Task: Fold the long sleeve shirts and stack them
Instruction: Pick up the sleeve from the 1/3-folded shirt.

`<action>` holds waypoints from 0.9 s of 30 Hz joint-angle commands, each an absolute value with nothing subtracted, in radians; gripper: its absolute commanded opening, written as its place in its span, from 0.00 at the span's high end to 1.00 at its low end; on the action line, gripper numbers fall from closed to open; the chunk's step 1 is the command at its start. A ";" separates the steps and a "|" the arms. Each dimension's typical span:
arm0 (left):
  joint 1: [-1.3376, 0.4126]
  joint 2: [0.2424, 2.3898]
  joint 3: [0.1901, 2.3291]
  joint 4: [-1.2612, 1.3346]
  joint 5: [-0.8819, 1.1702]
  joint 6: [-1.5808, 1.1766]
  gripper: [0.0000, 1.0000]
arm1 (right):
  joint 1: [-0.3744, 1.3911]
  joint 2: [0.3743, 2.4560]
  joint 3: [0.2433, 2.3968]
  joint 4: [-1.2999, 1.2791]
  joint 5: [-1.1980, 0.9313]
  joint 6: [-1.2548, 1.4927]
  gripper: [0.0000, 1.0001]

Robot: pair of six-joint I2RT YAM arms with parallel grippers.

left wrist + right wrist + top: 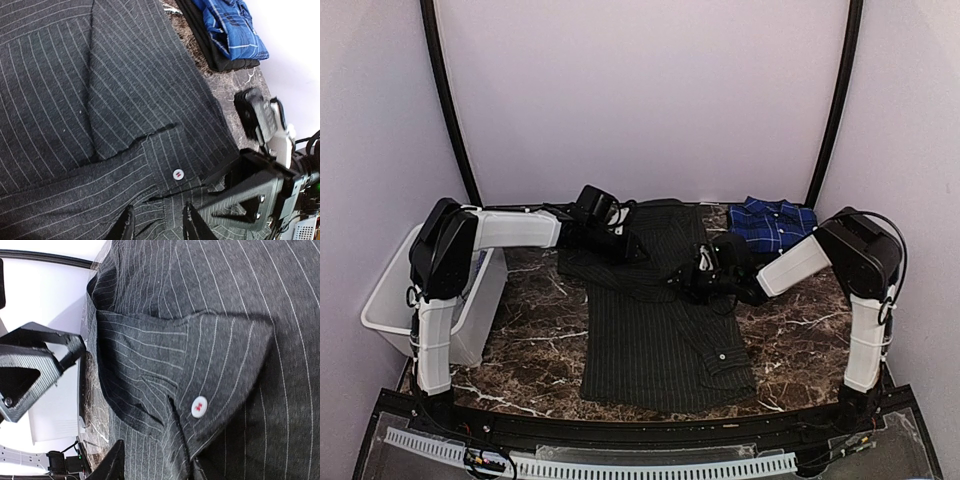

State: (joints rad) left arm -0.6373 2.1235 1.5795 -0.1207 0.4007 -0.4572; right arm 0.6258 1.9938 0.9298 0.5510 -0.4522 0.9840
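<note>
The black pinstriped shirt lies spread on the marble table, one buttoned cuff folded down at its lower right. My left gripper is low over the shirt's upper left. In the left wrist view its jaws stand apart astride a cuff with a white button. My right gripper is low over the shirt's upper right. In the right wrist view its jaws also stand apart astride wrinkled cuff cloth by a white button. The blue plaid shirt lies folded at the back right.
A white plastic bin hangs off the table's left edge beside the left arm. In the left wrist view the plaid shirt rests on a dark folded cloth. White walls close the back and sides. Bare marble shows at the right.
</note>
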 commanded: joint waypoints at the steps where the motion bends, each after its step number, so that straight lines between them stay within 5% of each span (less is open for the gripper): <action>1: -0.639 2.015 1.541 -0.141 0.361 -0.452 0.69 | 0.618 2.024 0.995 0.540 -0.439 0.997 0.67; 8: -0.626 1.920 1.470 -0.176 0.319 -0.436 0.69 | 0.618 2.000 1.009 0.480 -0.407 0.924 0.63; 15: -0.618 1.818 1.341 -0.220 0.248 -0.467 0.68 | 0.621 2.007 1.037 0.464 -0.455 0.934 1.00; 27: -0.640 1.807 1.198 -0.192 0.223 -0.857 0.59 | 0.694 1.927 0.989 0.557 -0.430 1.080 1.00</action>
State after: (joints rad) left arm -0.6258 1.8210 1.2121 -0.1963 0.2611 -0.7315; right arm 0.6697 1.9797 1.0134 0.4736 -0.4435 1.0069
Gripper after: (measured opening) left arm 0.391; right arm 0.005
